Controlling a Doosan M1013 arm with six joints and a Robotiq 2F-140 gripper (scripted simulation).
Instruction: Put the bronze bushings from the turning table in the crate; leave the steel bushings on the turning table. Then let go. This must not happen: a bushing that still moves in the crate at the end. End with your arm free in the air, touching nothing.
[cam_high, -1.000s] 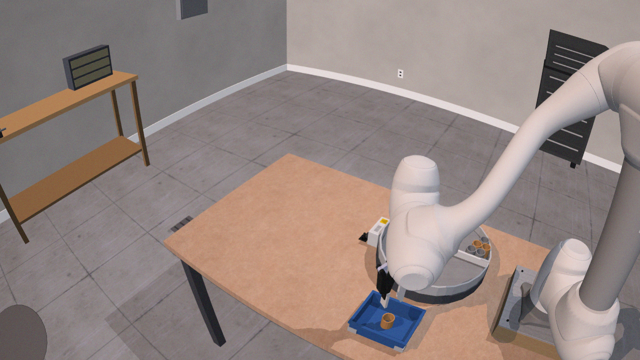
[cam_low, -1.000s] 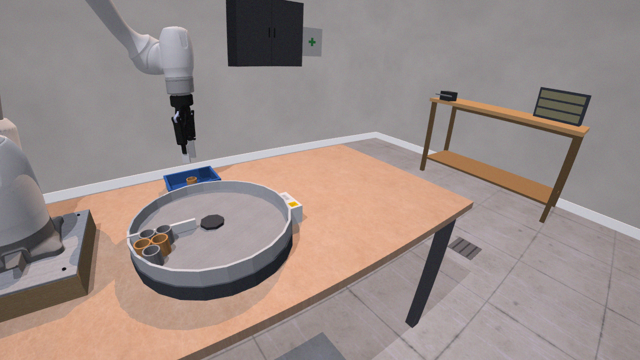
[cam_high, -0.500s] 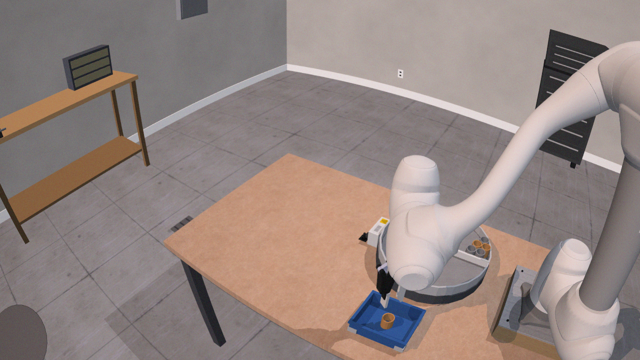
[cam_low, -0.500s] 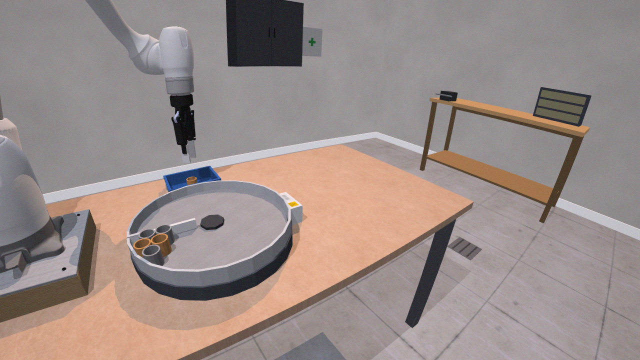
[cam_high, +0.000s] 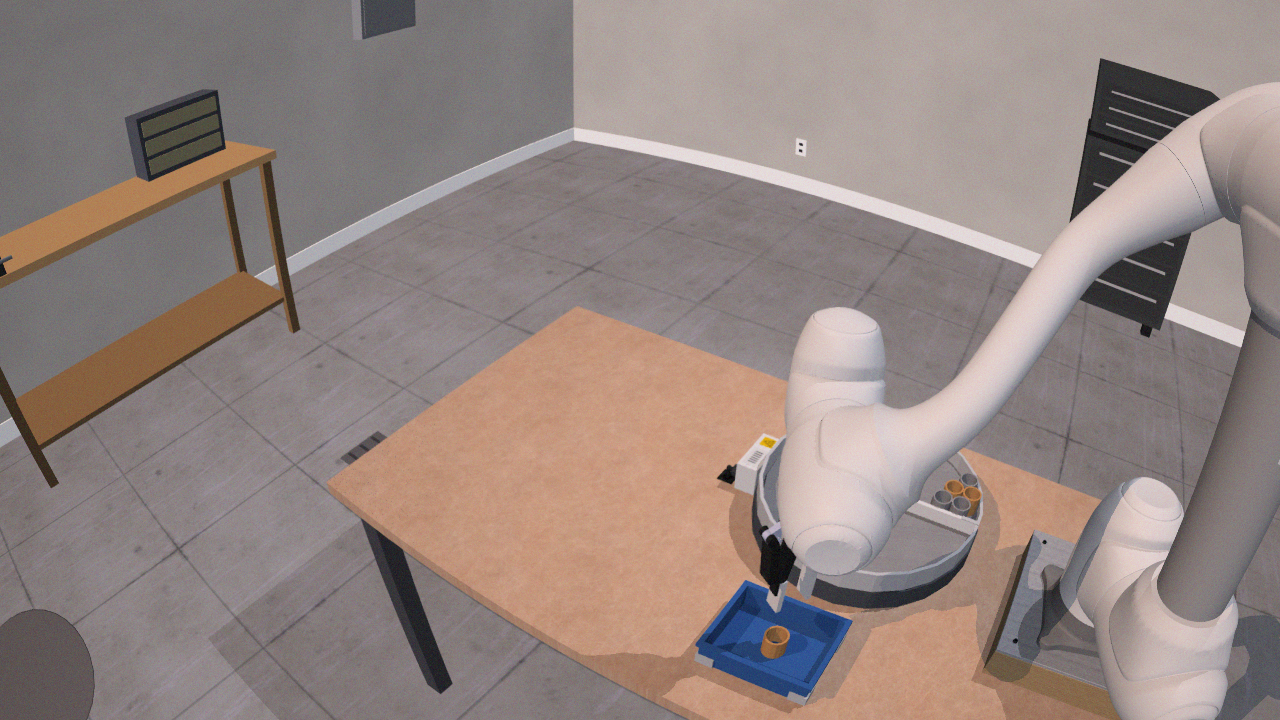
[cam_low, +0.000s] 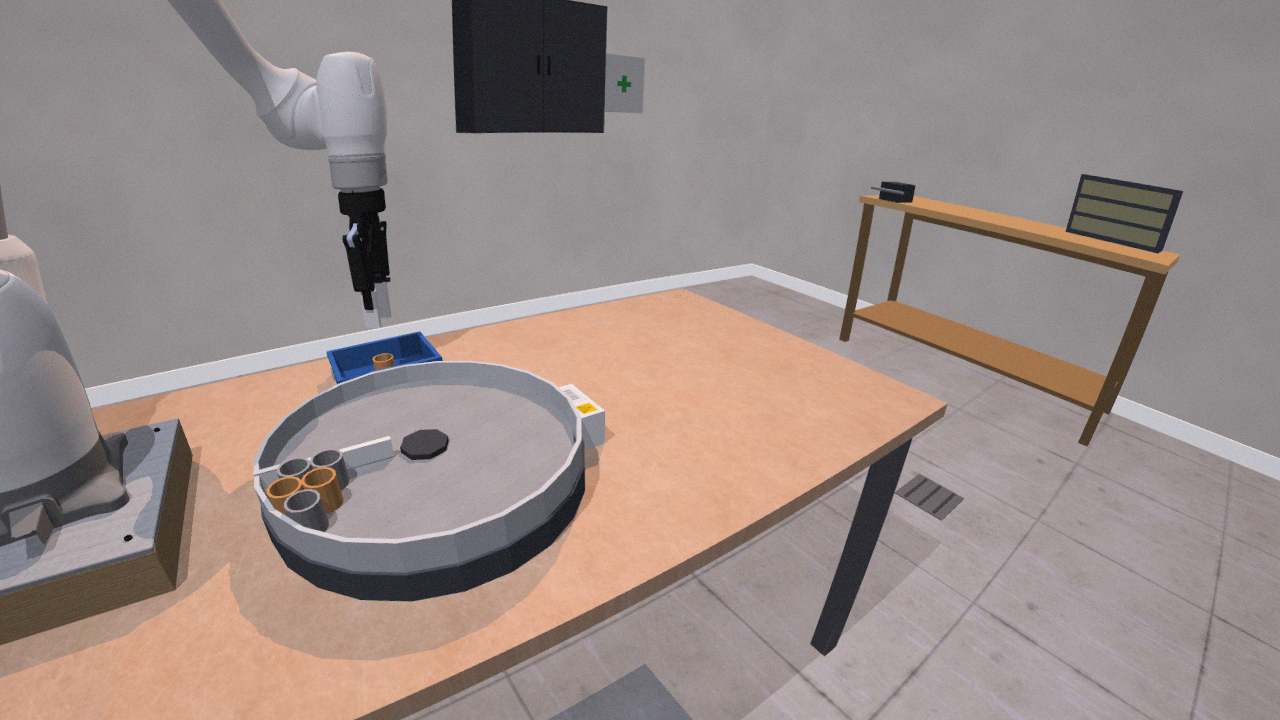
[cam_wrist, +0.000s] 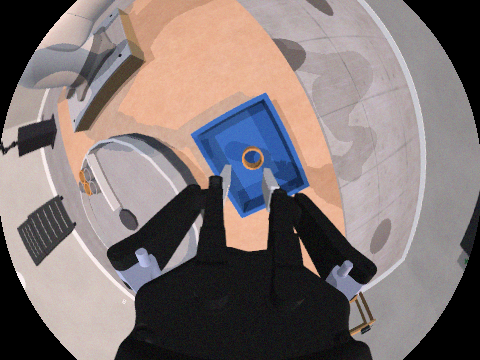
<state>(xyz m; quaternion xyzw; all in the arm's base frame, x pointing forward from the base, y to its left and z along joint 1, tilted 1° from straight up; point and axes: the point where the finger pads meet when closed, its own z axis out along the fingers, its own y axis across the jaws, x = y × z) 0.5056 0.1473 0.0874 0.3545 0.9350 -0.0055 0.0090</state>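
Note:
The blue crate (cam_high: 761, 639) sits at the table's near edge, next to the round grey turning table (cam_high: 904, 537). One bronze bushing (cam_high: 775, 641) stands upright inside the crate; it also shows in the wrist view (cam_wrist: 252, 158). My gripper (cam_high: 789, 593) hangs well above the crate (cam_low: 383, 351), pointing down, fingers partly apart with nothing between them (cam_wrist: 247, 182). On the turning table (cam_low: 420, 456), beside a white divider, stand two bronze bushings (cam_low: 283, 489) (cam_low: 324, 483) and three steel bushings (cam_low: 293, 467) (cam_low: 329, 459) (cam_low: 306, 505) in a tight cluster.
My arm's base stands on a grey plinth (cam_low: 53, 501) at the table's end. A small white box with a yellow label (cam_low: 581, 411) sits against the turning table's rim. A wooden shelf (cam_low: 1011, 295) stands away from the table.

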